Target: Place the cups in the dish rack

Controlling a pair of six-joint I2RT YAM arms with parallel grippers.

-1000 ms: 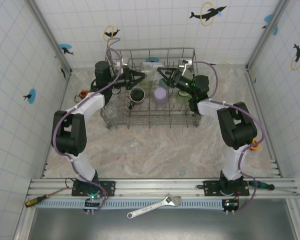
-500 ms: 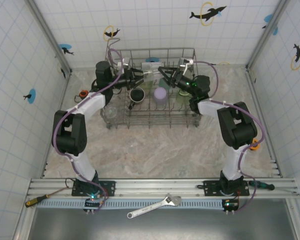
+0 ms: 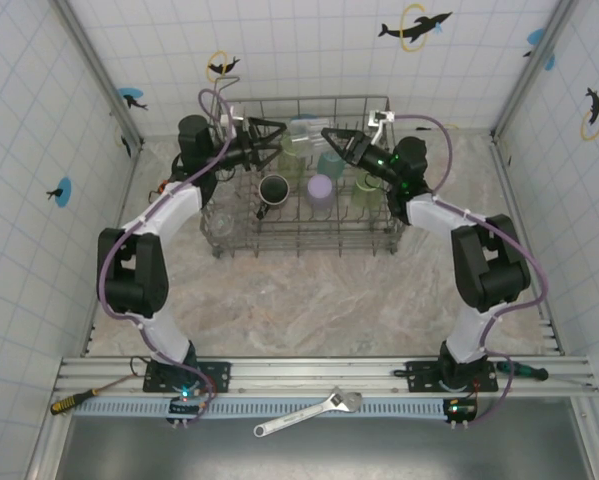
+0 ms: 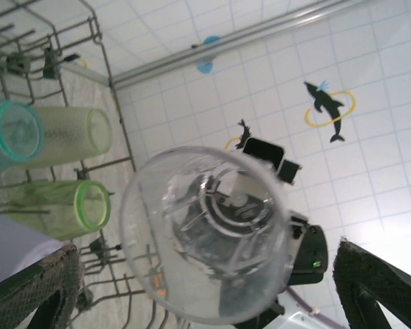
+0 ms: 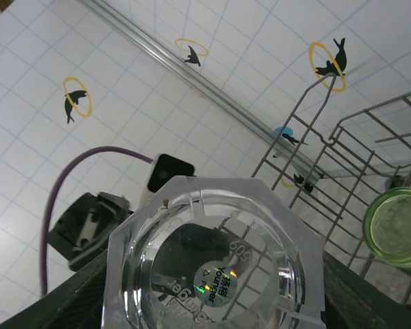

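Clear cup (image 4: 206, 240) lies horizontal, mouth facing left hand (image 4: 205, 286).

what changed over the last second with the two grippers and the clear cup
The left gripper opened wide, letting go of the clear cup, and moved toward the far side of the dish rack. The right gripper kept its hold on that cup while its arm shifted slightly outward. The rack, black cup and lavender cup stayed put.
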